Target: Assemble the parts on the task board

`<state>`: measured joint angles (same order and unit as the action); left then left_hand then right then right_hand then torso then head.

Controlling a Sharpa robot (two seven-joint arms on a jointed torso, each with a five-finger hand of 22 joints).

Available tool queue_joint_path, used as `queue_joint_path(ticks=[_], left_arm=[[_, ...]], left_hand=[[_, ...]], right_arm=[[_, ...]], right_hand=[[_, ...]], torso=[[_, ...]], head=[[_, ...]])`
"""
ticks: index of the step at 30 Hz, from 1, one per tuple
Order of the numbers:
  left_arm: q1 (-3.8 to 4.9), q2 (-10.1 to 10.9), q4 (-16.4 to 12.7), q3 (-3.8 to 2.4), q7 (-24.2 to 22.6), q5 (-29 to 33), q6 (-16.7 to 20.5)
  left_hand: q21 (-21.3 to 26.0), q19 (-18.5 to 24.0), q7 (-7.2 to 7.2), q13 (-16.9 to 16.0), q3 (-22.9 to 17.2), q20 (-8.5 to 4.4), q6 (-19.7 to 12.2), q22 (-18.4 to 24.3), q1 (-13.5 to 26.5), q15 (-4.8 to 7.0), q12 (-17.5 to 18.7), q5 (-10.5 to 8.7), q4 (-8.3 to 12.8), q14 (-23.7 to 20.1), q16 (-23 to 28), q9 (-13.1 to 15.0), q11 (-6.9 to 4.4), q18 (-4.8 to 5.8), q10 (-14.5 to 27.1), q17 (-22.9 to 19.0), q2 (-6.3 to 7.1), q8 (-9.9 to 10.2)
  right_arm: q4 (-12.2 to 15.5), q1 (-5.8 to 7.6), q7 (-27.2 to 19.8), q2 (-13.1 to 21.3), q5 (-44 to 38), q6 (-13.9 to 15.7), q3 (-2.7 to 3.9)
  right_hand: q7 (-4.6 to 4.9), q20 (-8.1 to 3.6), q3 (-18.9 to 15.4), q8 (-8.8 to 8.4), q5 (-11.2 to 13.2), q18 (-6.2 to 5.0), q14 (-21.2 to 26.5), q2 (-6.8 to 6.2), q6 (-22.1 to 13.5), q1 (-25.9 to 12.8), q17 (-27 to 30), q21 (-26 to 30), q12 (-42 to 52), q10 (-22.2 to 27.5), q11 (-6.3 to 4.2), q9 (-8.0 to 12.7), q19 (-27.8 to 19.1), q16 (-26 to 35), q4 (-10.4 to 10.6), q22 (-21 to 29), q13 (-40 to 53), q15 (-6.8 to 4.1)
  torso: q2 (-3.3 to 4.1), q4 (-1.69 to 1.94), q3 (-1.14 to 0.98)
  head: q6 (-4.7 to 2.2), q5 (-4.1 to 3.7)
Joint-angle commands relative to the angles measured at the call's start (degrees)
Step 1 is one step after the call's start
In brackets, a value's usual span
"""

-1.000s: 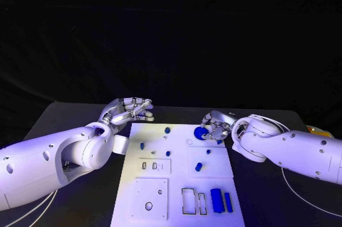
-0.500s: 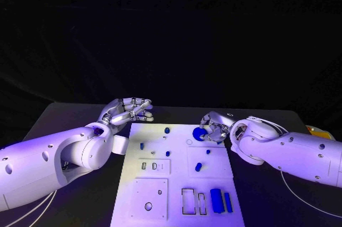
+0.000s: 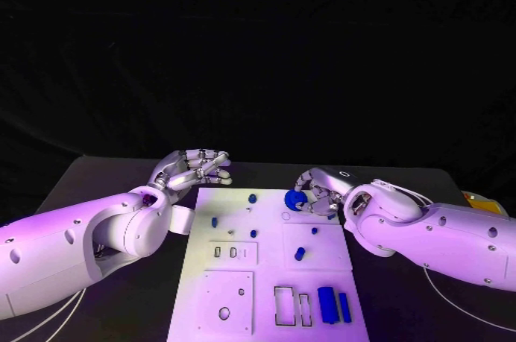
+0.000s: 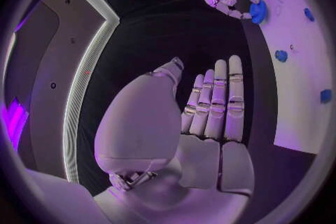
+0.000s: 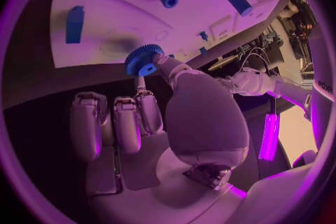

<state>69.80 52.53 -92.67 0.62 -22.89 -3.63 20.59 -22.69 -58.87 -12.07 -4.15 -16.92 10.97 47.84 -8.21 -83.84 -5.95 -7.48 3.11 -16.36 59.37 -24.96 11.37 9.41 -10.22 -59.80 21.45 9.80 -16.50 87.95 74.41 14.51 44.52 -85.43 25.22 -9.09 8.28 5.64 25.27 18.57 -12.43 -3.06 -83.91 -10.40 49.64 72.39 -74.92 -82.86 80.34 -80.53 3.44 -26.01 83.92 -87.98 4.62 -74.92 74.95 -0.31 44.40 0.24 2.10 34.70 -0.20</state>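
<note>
1. Starting at the near end of the task board [image 3: 204, 312]: a white rectangular plate lying flat on the black table [image 3: 75, 185], its surface smooth and matt, divided into square panels.
2. Near right panel: two rectangular cut-out slots [image 3: 285, 305], one wide and one narrow, with a thick blue cylinder [image 3: 326, 304] lying just beside them and a thinner blue bar [image 3: 344, 305] on its outer side. Whether these two lie in recesses or on the surface cannot be told.
3. Near left panel: one oval hole [image 3: 224, 311] and a smaller round hole.
4. Middle of board: a small panel with two little rectangular sockets [image 3: 225, 249]; to its right, a short blue peg [image 3: 300, 252] lying tilted on the plate.
5. Farther on: several small blue studs [image 3: 253, 232] standing spaced apart across the board, one near the far edge.
6. Right hand [image 3: 318, 193]: over the far right corner of the board, thumb and a fingertip pinched on a blue toothed gear [image 5: 144, 60], round with a ribbed rim. The gear is held above the plate, close to a faint circular outline marked there.
7. Left hand [image 3: 194, 168]: beside the far left corner of the board, fingers straight and lying close side by side, palm bare, holding nothing.
</note>
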Motion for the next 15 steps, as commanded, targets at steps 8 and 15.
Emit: queue_joint_path(ticks=[8, 15], left_arm=[[0.05, -0.3, 0.3, -0.05, -0.4, 0.2, -1.1], [0.05, -0.5, 0.3, -0.05, -0.5, 0.3, -1.1]], left_hand=[[-0.4, 0.0, -0.88, 0.0, 0.4, 0.26, 0.0, 0.0, 0.1, 0.03, 0.1, -0.16, 0.1, -0.2, -0.1, 0.0, -0.02, -0.17, 0.2, 0.0, -0.35, 0.3], [-0.4, 0.0, -0.88, 0.0, 0.4, 0.26, 0.0, 0.0, 0.1, 0.03, 0.1, -0.16, 0.1, -0.2, -0.1, 0.0, -0.02, -0.17, 0.2, 0.0, -0.35, 0.3]], right_arm=[[2.6, 0.16, 2.9, -3.9, -8.9, 3.0, 0.02], [1.0, 0.01, 3.4, -7.9, -10.3, 3.1, -0.17]], right_hand=[[-0.03, -0.34, 0.3, 0.20, -0.1, 0.63, -4.9, 0.22, 0.3, -0.4, -8.7, -0.4, 0.3, -0.6, -0.02, -0.1, 1.1, -0.3, 0.1, -5.0, 2.6, -0.42], [-0.04, -0.35, 0.3, 0.17, 0.0, 0.67, -4.9, 0.20, 0.3, -0.4, -8.8, -0.5, 0.3, -0.6, -0.03, -0.1, 1.2, -0.3, 0.1, -5.1, 2.7, -0.43]], torso=[[0.16, 0.08, 0.03], [0.23, 0.09, 0.08]], head=[[-0.14, 0.27], [0.06, 0.46]])
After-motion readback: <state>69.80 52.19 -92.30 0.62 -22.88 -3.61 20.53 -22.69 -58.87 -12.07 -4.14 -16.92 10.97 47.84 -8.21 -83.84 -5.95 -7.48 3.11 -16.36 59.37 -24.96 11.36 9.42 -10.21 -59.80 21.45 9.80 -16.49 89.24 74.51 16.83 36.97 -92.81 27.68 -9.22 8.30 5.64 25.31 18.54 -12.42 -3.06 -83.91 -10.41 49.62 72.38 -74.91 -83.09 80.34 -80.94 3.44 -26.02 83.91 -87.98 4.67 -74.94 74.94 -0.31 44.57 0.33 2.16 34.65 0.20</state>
